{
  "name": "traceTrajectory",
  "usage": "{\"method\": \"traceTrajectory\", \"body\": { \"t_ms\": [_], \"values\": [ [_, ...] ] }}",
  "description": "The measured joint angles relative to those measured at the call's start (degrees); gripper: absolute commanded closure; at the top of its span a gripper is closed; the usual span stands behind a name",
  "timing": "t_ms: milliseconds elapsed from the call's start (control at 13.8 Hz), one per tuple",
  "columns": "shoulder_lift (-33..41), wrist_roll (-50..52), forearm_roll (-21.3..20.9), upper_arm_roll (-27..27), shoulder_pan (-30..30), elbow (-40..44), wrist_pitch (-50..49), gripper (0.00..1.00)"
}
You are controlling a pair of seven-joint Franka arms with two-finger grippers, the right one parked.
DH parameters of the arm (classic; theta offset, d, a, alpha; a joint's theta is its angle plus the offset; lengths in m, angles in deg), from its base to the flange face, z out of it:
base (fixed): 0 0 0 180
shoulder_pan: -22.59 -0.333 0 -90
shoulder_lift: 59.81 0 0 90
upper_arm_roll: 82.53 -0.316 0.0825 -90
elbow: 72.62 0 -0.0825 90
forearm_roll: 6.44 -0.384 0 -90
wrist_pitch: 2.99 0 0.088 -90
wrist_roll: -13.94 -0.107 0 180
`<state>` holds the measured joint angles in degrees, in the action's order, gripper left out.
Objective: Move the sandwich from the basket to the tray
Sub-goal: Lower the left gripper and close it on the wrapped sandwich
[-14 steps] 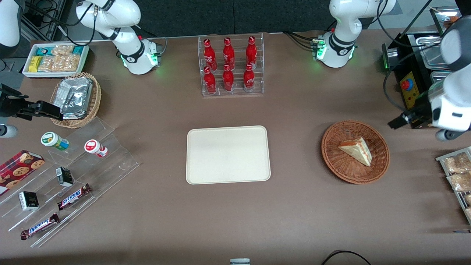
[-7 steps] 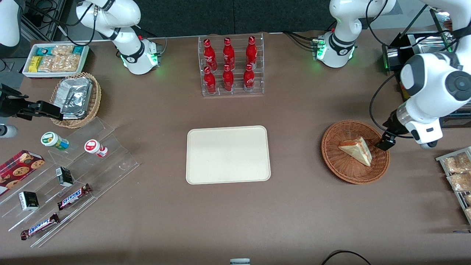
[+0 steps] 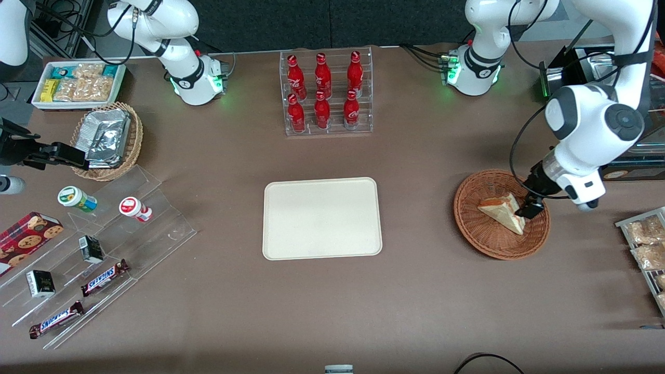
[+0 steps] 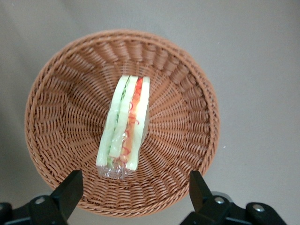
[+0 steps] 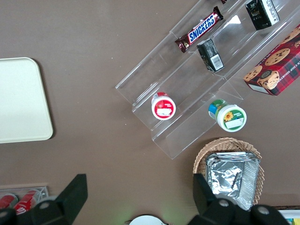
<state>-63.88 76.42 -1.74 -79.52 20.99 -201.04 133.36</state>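
The sandwich, a pale bread wedge with orange-red and green filling, lies in the reddish-brown wicker basket toward the working arm's end of the table. In the left wrist view the sandwich lies in the middle of the basket. The left arm's gripper hangs above the basket, over the sandwich's edge nearest the working arm. It is open and empty, with black fingers spread wide. The cream-white tray lies flat at the table's middle, with nothing on it.
A clear rack of red bottles stands farther from the front camera than the tray. A wire rack of snack packets lies beside the basket at the table's edge. A black box with a red button stands near the working arm.
The left arm has swung in from the table's edge toward the basket and come down. Its gripper now hangs over the sandwich. The sandwich and the basket have not moved.
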Motion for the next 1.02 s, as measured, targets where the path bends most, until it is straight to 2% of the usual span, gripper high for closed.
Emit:
{"method": "traceTrajectory", "body": {
  "t_ms": [945, 1018],
  "values": [
    [-6.4, 0.0, -1.2, -0.1, 0.6, -1.9, 4.6, 0.01],
    [-6.8, 0.0, -1.4, -0.2, 0.6, -1.9, 4.8, 0.09]
  ]
}}
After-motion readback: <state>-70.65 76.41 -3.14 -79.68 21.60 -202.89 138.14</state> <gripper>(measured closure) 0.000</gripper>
